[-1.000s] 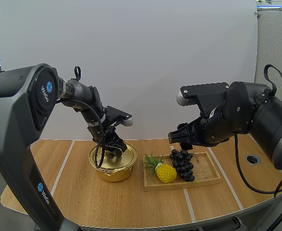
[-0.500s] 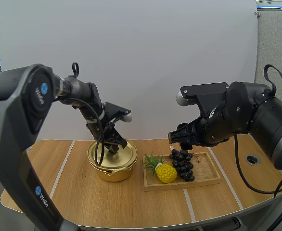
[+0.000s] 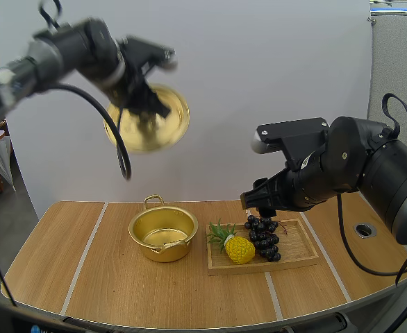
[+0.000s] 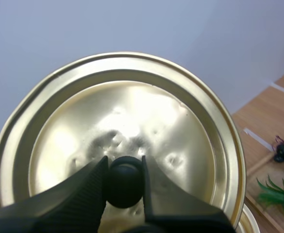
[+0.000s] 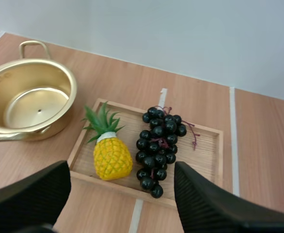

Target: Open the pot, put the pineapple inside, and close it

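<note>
Left gripper (image 4: pixel 125 162) pinches the knob (image 4: pixel 125 184) of the lid (image 4: pixel 132 107) high above the pot (image 3: pixel 163 232) (a slippery hold); it could drop. Right gripper (image 5: pixel 122 170) gapes empty.

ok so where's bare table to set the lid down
Bare table lies left of the pot, along the front edge, and right of the wooden tray. Crowded: the tray, with pineapple and grapes, close beside the pot.

No writing, label, brand, number or sign can be read on the objects (the plain golden pot (image 3: pixel 169 250), its lid (image 3: pixel 160 130), the pineapple (image 3: pixel 239 249), the grapes (image 3: pixel 262 236) and the wooden tray (image 3: pixel 297 244) carry no lettering).
</note>
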Robot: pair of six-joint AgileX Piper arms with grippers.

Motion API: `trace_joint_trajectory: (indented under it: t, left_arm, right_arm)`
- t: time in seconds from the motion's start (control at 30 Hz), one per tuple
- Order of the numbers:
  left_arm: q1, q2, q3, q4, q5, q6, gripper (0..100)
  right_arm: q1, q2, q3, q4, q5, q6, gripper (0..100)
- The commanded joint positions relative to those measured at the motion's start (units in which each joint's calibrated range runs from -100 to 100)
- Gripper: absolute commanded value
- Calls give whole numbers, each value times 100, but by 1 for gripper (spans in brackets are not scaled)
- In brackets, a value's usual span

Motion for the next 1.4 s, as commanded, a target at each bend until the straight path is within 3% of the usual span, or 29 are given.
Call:
trace_joint_trajectory:
  t: [0.0, 0.23, 0.57, 0.87, 1.37]
  left_arm:
    - [-15, -230, -697, 172, 44, -287, 0]
    - [-15, -260, -1931, 334, -109, -492, 0]
    - [-15, -260, -3120, 886, -1025, -492, 0]
    - [-15, -277, -3446, 886, -1708, -492, 0]
    - [-15, -277, -3447, 886, -1742, -492, 0]
  right_arm:
    - [-13, -8, -38, 525, 344, -663, 100]
    - [-13, 765, -38, 843, 1322, -1187, 100]
    - [-13, 2349, -272, 870, 1427, -1478, 100]
    - [-13, 2985, -1158, 859, 1470, -1602, 100]
    - [-13, 4070, -1290, 820, 1121, -2024, 100]
